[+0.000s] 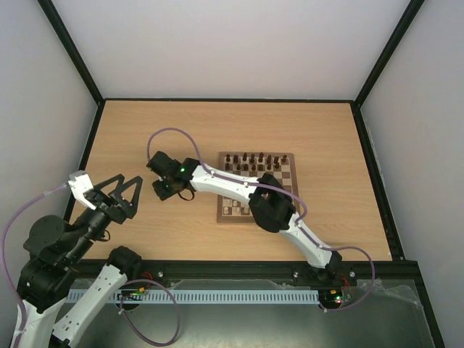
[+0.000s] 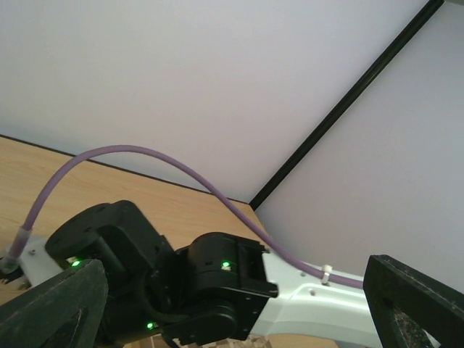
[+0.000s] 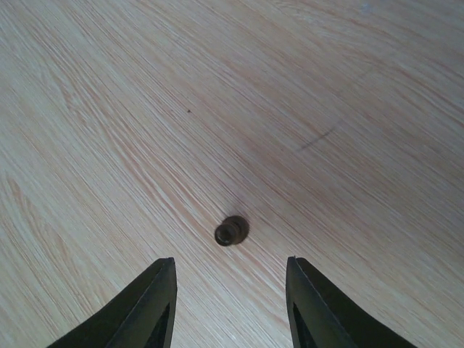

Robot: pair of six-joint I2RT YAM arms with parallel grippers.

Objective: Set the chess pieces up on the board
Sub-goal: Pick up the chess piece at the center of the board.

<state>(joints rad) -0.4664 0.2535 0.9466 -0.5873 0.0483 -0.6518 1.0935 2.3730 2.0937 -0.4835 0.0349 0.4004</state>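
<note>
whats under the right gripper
One small dark chess piece on the wooden table, below the open right gripper. From overhead the gripper hides it. Its type is unclear.

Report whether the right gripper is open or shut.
Open. In the right wrist view the right gripper holds its fingers wide apart, with table showing between them; a dark piece sits just ahead, ungripped.

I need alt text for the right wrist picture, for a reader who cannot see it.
A tiny dark brown chess piece sits alone on the light wooden table, seen from above. The right gripper is open, its black fingertips at the bottom edge, clear of the piece.
</note>
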